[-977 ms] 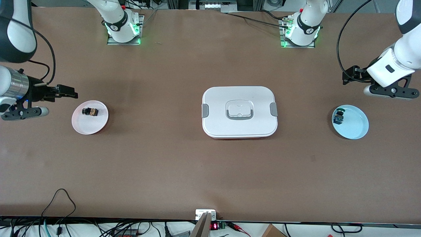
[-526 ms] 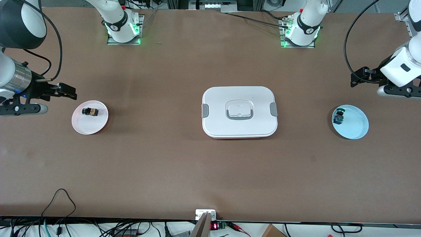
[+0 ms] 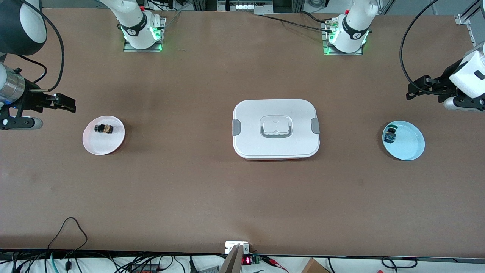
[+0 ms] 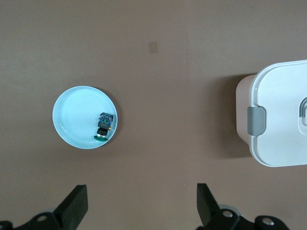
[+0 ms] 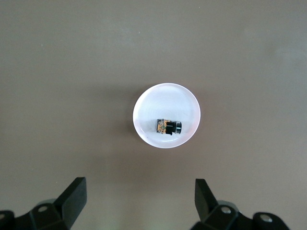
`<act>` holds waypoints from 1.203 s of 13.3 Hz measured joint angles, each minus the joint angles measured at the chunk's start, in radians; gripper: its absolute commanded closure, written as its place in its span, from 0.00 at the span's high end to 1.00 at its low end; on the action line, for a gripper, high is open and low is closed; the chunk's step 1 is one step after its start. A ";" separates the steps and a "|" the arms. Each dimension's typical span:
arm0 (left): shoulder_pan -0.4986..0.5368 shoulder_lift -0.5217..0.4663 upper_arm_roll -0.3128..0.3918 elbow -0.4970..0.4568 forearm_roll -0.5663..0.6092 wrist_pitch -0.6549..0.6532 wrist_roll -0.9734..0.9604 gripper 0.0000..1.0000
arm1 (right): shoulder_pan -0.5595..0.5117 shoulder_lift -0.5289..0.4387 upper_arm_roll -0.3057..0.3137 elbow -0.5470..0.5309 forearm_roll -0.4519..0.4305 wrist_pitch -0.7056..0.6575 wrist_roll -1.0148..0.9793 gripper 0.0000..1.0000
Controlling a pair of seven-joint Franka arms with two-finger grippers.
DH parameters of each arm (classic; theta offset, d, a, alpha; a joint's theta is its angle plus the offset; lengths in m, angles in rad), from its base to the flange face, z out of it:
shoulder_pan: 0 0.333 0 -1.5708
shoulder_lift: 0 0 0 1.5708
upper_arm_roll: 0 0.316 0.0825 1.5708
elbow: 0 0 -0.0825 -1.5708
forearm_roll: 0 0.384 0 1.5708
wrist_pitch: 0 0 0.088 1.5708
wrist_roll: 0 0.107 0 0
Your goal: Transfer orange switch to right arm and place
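The orange switch [image 3: 104, 129] lies on its side on a pale pink plate [image 3: 100, 146] toward the right arm's end of the table. The right wrist view shows the switch [image 5: 169, 127] on that plate [image 5: 165, 103]. My right gripper [image 3: 65, 104] is open and holds nothing; it hangs over the table beside the plate, toward the right arm's end, and its fingers [image 5: 74, 199] show wide apart. My left gripper [image 3: 416, 91] is open and holds nothing, over the table at the left arm's end, above a light blue plate [image 3: 407, 146].
A white lidded box [image 3: 276, 129] with grey latches stands mid-table and shows in the left wrist view [image 4: 280, 124]. The blue plate [image 4: 76, 112] holds a small green-topped blue part [image 4: 103, 127]. Cables lie along the table edge nearest the front camera.
Both grippers have drawn back toward their own ends of the table, away from the plates. The switch, the plates and the box have not moved.
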State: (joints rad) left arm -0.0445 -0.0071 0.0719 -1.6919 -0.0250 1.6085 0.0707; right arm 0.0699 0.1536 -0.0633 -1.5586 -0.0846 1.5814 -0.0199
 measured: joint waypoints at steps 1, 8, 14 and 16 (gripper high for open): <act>0.004 0.000 0.002 0.003 0.000 -0.009 -0.003 1.00 | 0.000 -0.010 0.000 -0.013 0.000 0.001 0.003 1.00; 0.022 0.001 0.000 0.016 -0.001 -0.038 -0.004 1.00 | -0.015 -0.123 -0.003 -0.167 0.001 0.080 0.008 1.00; 0.021 0.004 -0.006 0.016 0.053 -0.038 -0.004 1.00 | -0.044 -0.130 -0.039 -0.101 0.119 0.093 -0.003 1.00; 0.019 0.005 -0.011 0.016 0.062 -0.038 -0.004 1.00 | -0.043 -0.131 -0.034 -0.101 0.098 0.082 -0.015 1.00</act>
State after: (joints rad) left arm -0.0253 -0.0024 0.0609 -1.6763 0.0367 1.5704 0.0672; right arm 0.0267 0.0226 -0.0972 -1.6594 0.0132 1.6633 -0.0352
